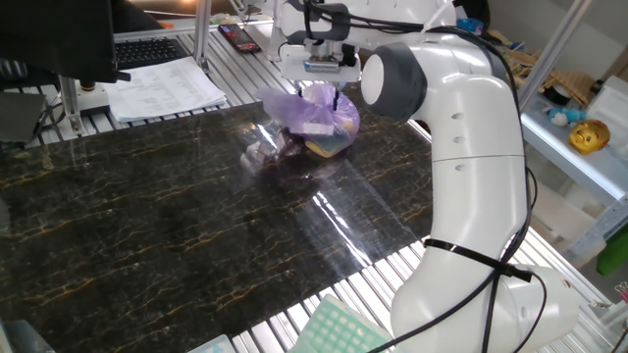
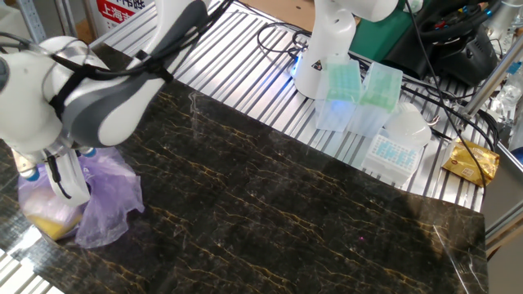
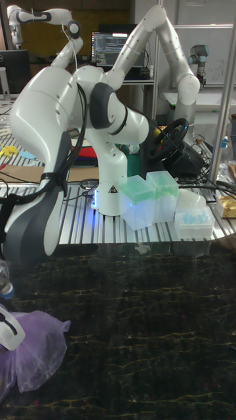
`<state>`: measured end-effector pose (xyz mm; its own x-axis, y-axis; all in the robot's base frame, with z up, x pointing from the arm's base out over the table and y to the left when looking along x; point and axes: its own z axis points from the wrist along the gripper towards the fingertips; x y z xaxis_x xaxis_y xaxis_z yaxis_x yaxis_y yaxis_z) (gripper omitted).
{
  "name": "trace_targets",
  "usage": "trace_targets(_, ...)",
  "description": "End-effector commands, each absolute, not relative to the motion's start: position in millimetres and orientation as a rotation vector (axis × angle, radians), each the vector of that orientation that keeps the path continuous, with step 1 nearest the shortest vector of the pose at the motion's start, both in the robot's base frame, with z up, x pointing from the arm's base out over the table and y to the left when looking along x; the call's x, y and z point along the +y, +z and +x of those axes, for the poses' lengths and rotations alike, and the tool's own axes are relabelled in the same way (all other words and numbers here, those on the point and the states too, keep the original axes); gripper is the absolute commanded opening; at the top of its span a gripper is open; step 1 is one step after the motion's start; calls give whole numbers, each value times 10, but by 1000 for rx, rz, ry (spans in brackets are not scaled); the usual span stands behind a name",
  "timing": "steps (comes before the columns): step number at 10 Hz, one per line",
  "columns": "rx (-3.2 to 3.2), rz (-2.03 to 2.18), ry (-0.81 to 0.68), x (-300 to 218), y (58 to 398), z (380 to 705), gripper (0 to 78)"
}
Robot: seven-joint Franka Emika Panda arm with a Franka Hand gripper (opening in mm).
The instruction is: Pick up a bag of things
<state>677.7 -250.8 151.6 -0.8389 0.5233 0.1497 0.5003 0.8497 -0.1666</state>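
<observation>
Bag (image 1: pixel 312 120) sits on the dark worktop (image 1: pixel 147 226) toward its 1 o'clock corner in one fixed view, directly under the tool (image 1: pixel 321 94). Two dark fingertips (image 1: pixel 337 99) dip into the bag's gathered top, one each side; they are open, not pinching the plastic. A clear plastic wad (image 1: pixel 257 157) lies touching the bag at its 8 o'clock. Nothing blocks a straight lift, in my judgement; papers (image 1: pixel 162 88) lie well apart at 10 o'clock.

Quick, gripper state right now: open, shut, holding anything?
Gripper: fingers down at the top of the purple bag; they are open, not closed on it.
</observation>
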Motion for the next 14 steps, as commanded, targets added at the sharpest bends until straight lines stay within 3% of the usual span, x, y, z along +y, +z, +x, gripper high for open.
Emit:
trace_targets(1,-2847,-781,211,-2499,1514,6764,774)
trace_targets(2,-2849,-779,217,-2497,1505,6766,774)
trace_targets(3,-2849,-779,217,-2497,1505,6766,11)
trace_targets(14,-2849,-779,217,-2497,1505,6766,11)
